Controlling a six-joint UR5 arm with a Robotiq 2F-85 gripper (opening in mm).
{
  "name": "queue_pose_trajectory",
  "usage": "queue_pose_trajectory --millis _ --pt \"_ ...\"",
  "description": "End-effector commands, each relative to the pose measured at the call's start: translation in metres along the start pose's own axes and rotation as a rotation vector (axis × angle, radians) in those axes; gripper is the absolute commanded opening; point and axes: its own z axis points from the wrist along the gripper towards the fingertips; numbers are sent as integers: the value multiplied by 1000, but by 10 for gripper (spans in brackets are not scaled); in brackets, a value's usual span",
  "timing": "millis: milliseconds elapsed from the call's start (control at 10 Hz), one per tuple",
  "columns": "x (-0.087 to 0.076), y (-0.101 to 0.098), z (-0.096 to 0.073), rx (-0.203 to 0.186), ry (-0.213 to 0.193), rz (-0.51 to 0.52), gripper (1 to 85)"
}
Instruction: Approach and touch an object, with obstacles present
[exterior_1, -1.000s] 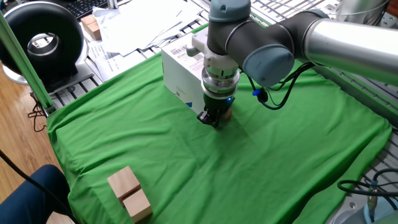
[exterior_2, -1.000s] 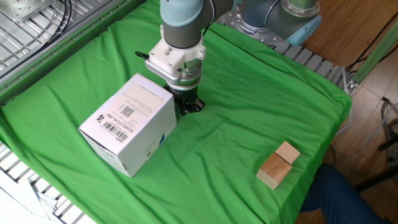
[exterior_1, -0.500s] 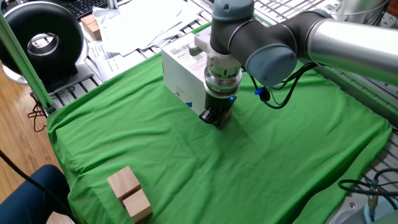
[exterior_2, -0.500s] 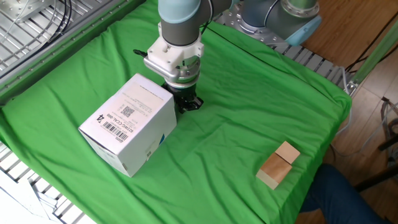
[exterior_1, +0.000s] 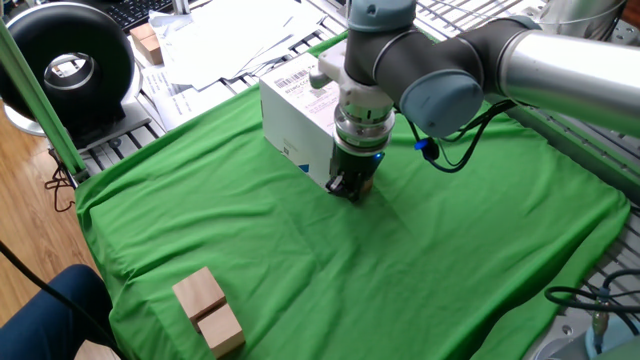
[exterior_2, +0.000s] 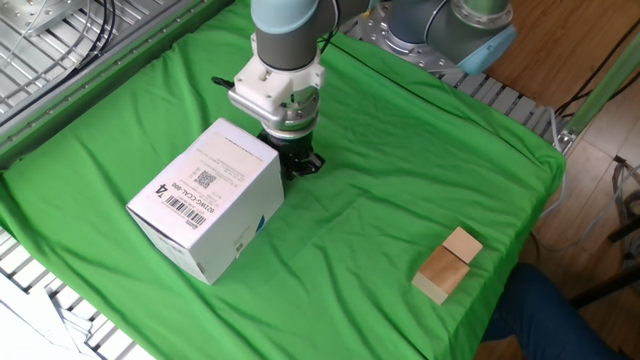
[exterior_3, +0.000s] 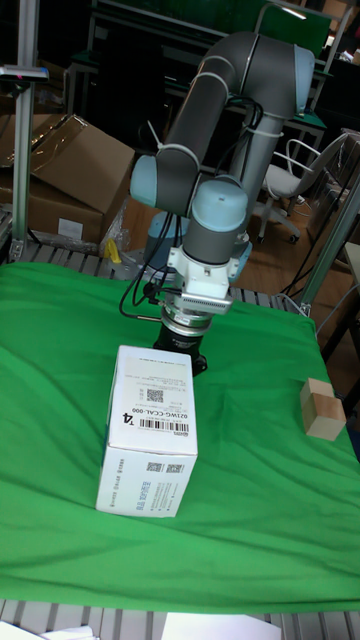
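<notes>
The object, a tiny light-brown cube (exterior_1: 368, 184), peeks out on the green cloth just right of my gripper (exterior_1: 349, 188). Whether the fingertips touch it I cannot tell. The black fingers point straight down, pressed together with nothing between them, low over the cloth. The obstacle, a large white box (exterior_1: 293, 112) with a barcode label, stands right beside the gripper. In the other fixed view the gripper (exterior_2: 302, 163) sits at the far corner of the box (exterior_2: 205, 208) and the cube is hidden. In the tall view the box (exterior_3: 150, 430) hides the fingertips.
Two larger pale wooden blocks (exterior_1: 208, 311) lie together near the cloth's front corner, also seen as blocks (exterior_2: 448, 264) and blocks (exterior_3: 322, 408). Papers (exterior_1: 225, 35) and a black round device (exterior_1: 70, 65) lie beyond the cloth's edge. A cable (exterior_1: 455, 150) hangs off the arm.
The gripper has slid a little along the box's side toward the tiny cube, staying low and shut. The box and the blocks have not moved.
</notes>
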Motion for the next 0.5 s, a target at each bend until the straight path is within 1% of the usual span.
queue_pose_trajectory --millis 0,400 --pt "1 -8 -1 -13 -8 -10 23" --pt "4 -23 2 -12 -16 -36 23"
